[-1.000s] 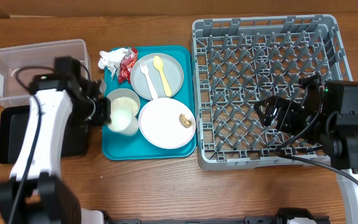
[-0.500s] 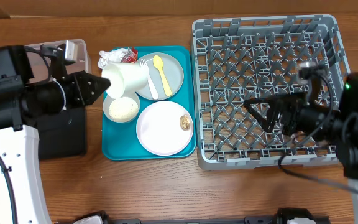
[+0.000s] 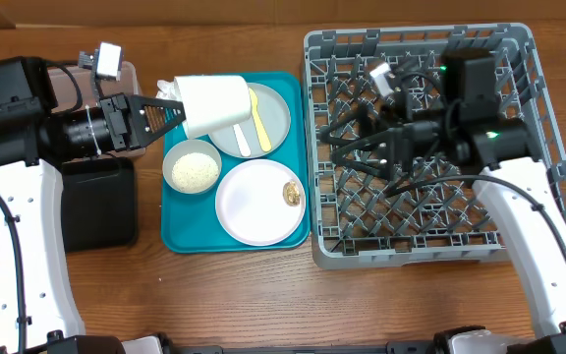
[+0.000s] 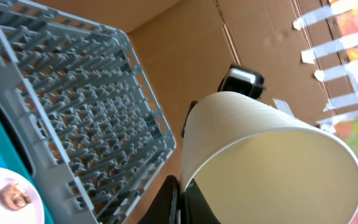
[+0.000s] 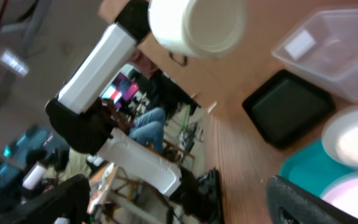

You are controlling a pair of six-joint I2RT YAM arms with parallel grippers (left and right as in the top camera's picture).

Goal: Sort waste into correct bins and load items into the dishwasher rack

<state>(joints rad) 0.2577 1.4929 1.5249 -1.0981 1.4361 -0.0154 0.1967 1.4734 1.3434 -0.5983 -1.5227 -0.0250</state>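
Left gripper (image 3: pixel 165 112) clamps the small white cup (image 3: pixel 212 103) aloft — right gripper (image 3: pixel 337 149) spread wide over the dishwasher rack (image 3: pixel 411 260).

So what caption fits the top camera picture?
Left pincer holds a white cup sideways above the teal tray.

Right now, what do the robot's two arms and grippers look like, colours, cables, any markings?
Both arms pair white shells with black joints. The left gripper and right gripper are black with slim tapering fingers. Thin black cables run along each arm; green lights glow on the right arm.
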